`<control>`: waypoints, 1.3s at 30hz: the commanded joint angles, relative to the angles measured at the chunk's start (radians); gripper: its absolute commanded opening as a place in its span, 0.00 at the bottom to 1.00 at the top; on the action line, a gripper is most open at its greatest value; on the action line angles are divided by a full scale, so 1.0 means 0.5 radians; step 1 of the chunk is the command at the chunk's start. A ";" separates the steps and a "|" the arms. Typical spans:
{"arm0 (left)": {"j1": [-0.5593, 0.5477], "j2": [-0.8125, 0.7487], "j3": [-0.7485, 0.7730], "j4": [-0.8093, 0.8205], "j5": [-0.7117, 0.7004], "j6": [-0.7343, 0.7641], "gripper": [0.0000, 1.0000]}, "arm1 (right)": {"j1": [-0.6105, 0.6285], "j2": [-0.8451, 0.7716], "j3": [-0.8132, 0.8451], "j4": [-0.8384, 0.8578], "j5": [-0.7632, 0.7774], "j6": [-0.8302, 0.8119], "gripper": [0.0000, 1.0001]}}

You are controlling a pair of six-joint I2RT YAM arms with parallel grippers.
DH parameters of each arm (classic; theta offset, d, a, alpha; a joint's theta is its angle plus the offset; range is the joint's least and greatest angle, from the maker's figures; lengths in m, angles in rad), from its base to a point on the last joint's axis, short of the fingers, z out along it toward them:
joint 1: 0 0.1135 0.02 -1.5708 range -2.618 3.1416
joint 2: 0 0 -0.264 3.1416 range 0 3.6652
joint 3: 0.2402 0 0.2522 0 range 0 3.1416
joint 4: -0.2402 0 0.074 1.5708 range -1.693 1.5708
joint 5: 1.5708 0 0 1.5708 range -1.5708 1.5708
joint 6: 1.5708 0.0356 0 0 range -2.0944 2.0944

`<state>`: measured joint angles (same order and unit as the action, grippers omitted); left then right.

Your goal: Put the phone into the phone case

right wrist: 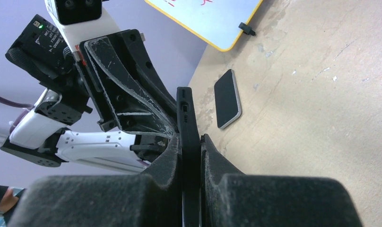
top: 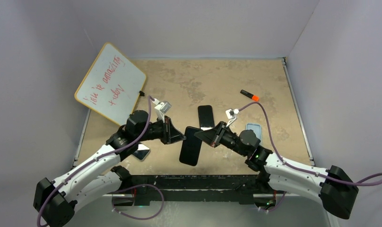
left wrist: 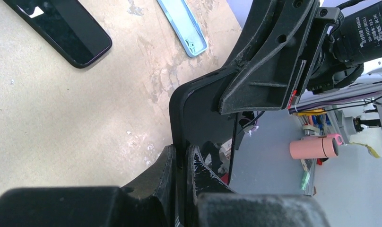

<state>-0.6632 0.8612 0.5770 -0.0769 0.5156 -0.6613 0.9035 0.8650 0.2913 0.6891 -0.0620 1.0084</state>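
A black phone case (top: pixel 191 145) hangs tilted above the table's front middle, held by both grippers. In the left wrist view its matte rim (left wrist: pixel 179 113) frames a glossy dark phone face (left wrist: pixel 212 132) that sits inside it. My left gripper (top: pixel 181 137) is shut on the case's left edge, and its fingers (left wrist: pixel 166 163) pinch the rim. My right gripper (top: pixel 202 135) is shut on the adjoining edge. The right wrist view shows the case's charging-port end (right wrist: pixel 186 113) squeezed in that gripper (right wrist: pixel 191 140), with the left gripper's finger (right wrist: pixel 132 90) just beyond it.
A second black phone (top: pixel 206 116) lies flat behind the grippers. A light blue case (top: pixel 254 131) lies to the right and a silver-edged phone (top: pixel 142 152) sits under the left arm. A whiteboard (top: pixel 111 84) leans at the back left. An orange-capped marker (top: pixel 250 95) lies at the back right.
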 commanded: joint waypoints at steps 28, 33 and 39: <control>0.002 -0.303 0.328 -0.657 -0.590 0.554 0.90 | -0.595 1.364 1.254 -0.247 -0.802 -0.579 0.00; 0.002 -0.332 0.307 -0.666 -0.637 0.509 0.90 | -0.662 1.723 1.500 -0.259 -1.015 -0.555 0.00; -0.002 -0.357 0.294 -0.683 -0.643 0.485 0.91 | -0.713 2.140 1.740 -0.279 -1.102 -0.556 0.00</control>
<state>-0.6632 0.6952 0.7017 -0.4286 0.2054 -0.4099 0.5606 1.8610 1.0702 0.5117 -0.5259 0.7250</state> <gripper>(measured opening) 0.904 0.101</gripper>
